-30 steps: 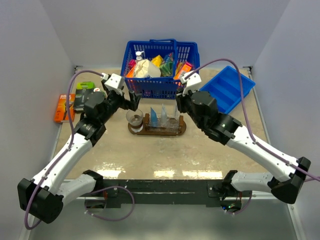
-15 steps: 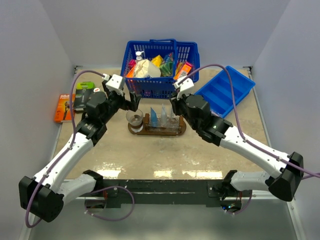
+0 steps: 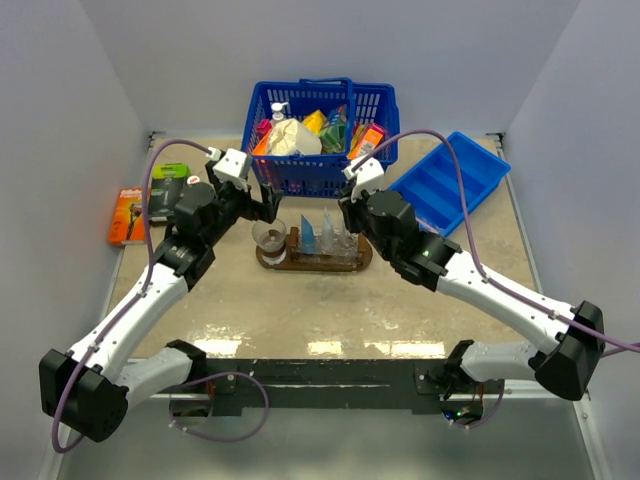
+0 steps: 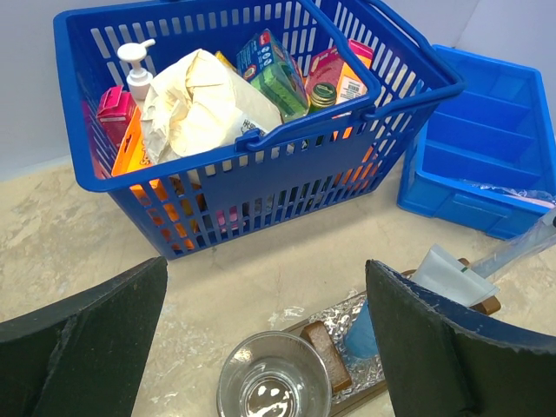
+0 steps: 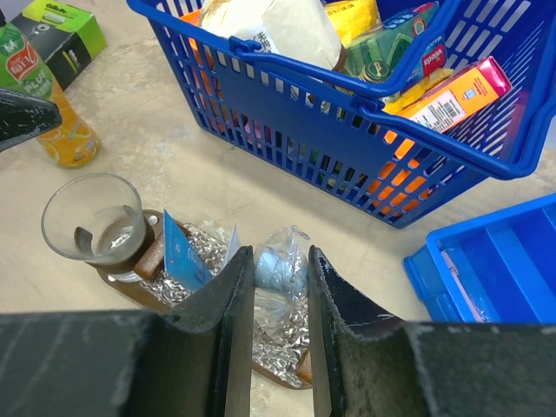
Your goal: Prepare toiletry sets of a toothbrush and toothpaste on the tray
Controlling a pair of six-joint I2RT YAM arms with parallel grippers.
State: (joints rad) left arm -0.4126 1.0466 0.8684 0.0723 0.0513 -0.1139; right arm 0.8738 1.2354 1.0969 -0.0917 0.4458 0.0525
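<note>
The dark wooden tray (image 3: 272, 263) lies in front of the basket, lined with foil. On it stand a blue wedge tube (image 3: 309, 235) and a paler one (image 5: 230, 247). A glass cup (image 3: 268, 237) sits at its left end. My right gripper (image 5: 280, 261) is shut on the toothbrush (image 5: 278, 271) in clear wrapping and holds it over the tray's right half (image 5: 117, 280). My left gripper (image 4: 267, 287) is open and empty, high above the table. The blue tube (image 4: 360, 330) and the toothbrush (image 4: 521, 248) also show in the left wrist view.
A blue shopping basket (image 3: 318, 178) full of goods stands right behind the tray. A blue divided bin (image 3: 450, 185) lies at the right. A green box (image 3: 168, 190) and an orange pack (image 3: 128, 215) lie at the left, with an orange drink bottle (image 5: 61, 130) near them.
My right gripper has moved left from beside the bin to over the tray's right half, with the toothbrush in it. The left arm has hardly moved.
</note>
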